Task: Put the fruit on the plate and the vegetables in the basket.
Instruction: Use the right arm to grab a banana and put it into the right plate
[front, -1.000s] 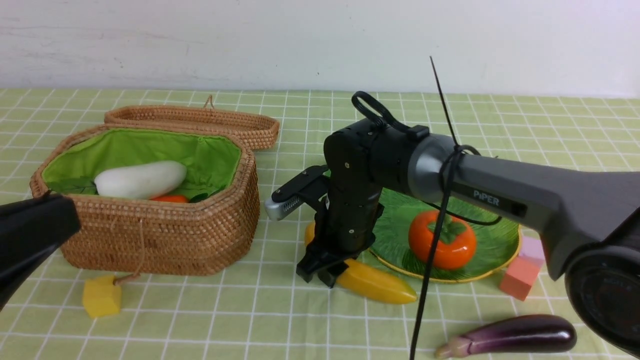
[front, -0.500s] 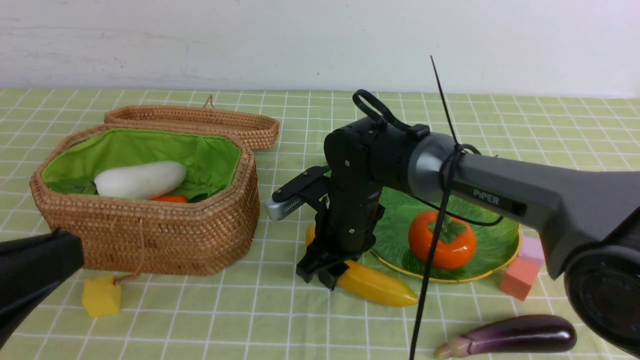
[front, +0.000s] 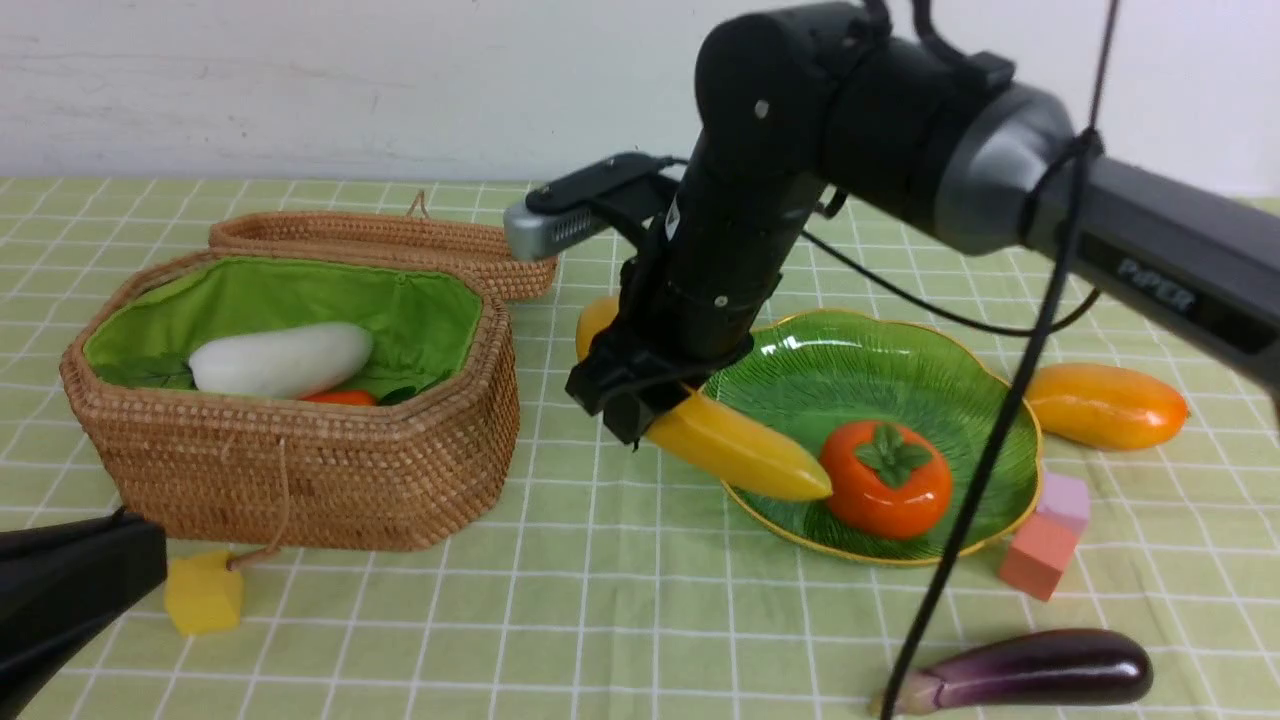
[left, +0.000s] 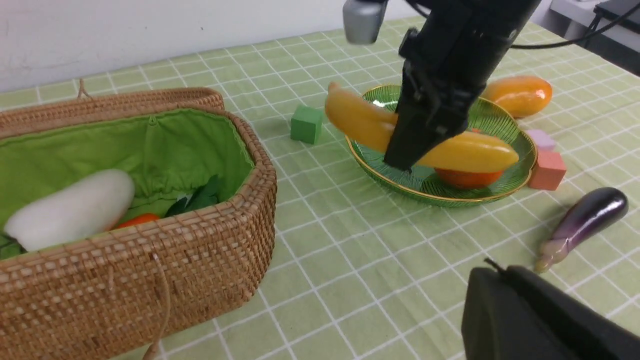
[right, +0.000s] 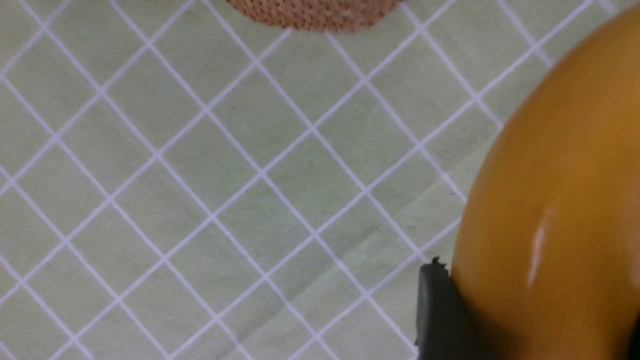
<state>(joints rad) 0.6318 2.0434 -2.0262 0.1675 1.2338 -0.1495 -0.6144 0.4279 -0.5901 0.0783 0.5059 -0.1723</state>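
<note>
The right gripper (front: 632, 405) is grasping the banana (front: 745, 455) partway along its length and holding it slanted in the air. The banana's lower tip is pointing down to the gripper's right, over the near rim of the plate (front: 900, 345). The persimmon (front: 886, 480) is sitting on the plate just past that tip; whether the two are touching cannot be told. The mango (front: 1105, 405) is lying on the cloth beyond the plate, further to the gripper's right, and the eggplant (front: 1040, 668) is lying on that same side, nearer the robot. To the gripper's left, the basket (front: 320, 480) is standing open, holding the radish (front: 280, 358) and the carrot (front: 340, 397). The left gripper (front: 140, 555) is hovering clenched, high in front of the basket.
</note>
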